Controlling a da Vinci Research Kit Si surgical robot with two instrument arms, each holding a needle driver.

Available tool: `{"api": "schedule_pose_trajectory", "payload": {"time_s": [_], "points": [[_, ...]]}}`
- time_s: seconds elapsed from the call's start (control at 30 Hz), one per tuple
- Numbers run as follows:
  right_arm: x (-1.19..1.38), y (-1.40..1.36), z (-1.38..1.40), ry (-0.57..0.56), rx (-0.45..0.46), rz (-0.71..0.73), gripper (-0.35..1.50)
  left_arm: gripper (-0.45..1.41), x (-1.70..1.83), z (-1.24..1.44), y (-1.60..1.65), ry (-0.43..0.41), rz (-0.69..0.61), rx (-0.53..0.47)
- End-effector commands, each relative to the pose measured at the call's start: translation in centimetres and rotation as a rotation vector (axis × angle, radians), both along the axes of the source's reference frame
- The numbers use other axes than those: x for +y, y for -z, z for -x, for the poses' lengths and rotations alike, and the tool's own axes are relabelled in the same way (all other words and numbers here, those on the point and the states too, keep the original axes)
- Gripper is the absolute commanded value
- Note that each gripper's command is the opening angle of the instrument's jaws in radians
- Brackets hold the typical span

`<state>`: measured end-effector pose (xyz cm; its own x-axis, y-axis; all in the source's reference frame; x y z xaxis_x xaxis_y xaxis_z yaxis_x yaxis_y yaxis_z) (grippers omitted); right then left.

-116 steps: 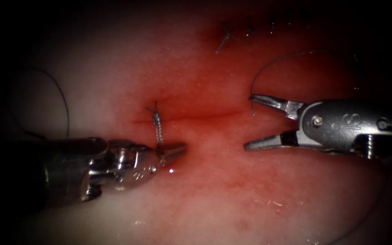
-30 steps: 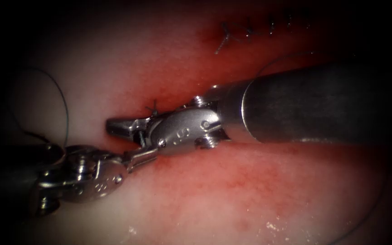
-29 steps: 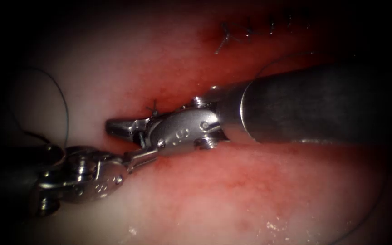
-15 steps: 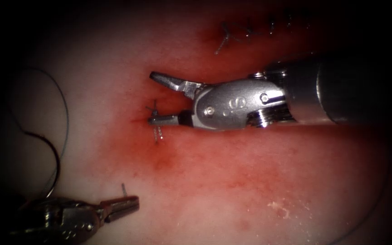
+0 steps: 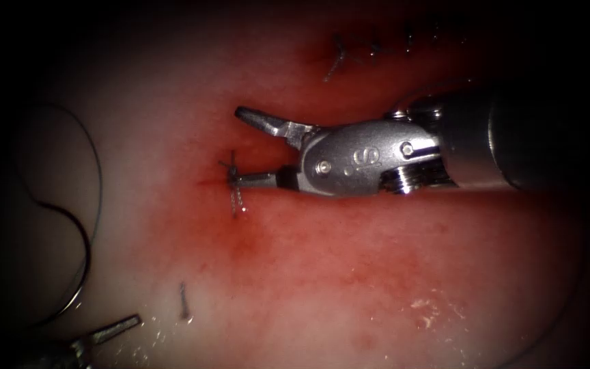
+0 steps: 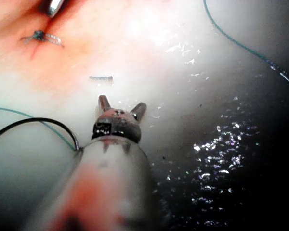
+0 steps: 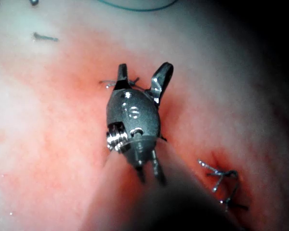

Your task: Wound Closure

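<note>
The right tool (image 5: 244, 147) carries an engraved mark on the flat metal body just behind its jaws. In the endoscope view it reads like the letter "S", or a rounded sign of two curves; I cannot tell which. In the right wrist view the same mark appears on the body behind the jaws, and it reads much the same there.

Endoscope view dim with dark vignetted edges; wrist views bright, with glare on the wet tissue (image 6: 183, 48).
</note>
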<state>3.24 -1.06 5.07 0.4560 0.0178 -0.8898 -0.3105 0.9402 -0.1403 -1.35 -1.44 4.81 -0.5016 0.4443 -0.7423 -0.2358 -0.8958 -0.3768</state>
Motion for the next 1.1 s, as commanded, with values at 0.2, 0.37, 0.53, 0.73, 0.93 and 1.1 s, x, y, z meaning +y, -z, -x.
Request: {"api": "schedule_pose_trajectory", "payload": {"time_s": [0.2, 0.37, 0.53, 0.73, 0.93, 1.1], "points": [[-0.03, -0.05, -0.06, 0.005, 0.0, -0.002, 1.46, 0.52, 0.36, -0.11, 0.43, 0.124, 0.108, 0.103], [-0.05, -0.04, -0.07, 0.005, 0.0, -0.002, 1.46, 0.61, 0.46, -0.25, 0.35, 0.134, 0.096, 0.234], [-0.06, -0.02, -0.08, 0.007, -0.002, -0.004, 1.46, 0.51, 0.46, -0.37, 0.06, 0.123, 0.083, 0.327], [-0.06, -0.01, -0.08, 0.006, -0.002, -0.005, 1.45, 0.36, 0.32, -0.48, -0.34, 0.064, 0.039, 0.413], [-0.06, 0.0, -0.07, 0.009, -0.003, 0.0, 1.45, 0.17, 0.22, -0.53, -0.44, 0.035, -0.012, 0.441], [-0.06, 0.01, -0.06, 0.009, -0.003, -0.002, 1.45, -0.05, 0.21, -0.56, -0.43, 0.033, -0.02, 0.448]]}}
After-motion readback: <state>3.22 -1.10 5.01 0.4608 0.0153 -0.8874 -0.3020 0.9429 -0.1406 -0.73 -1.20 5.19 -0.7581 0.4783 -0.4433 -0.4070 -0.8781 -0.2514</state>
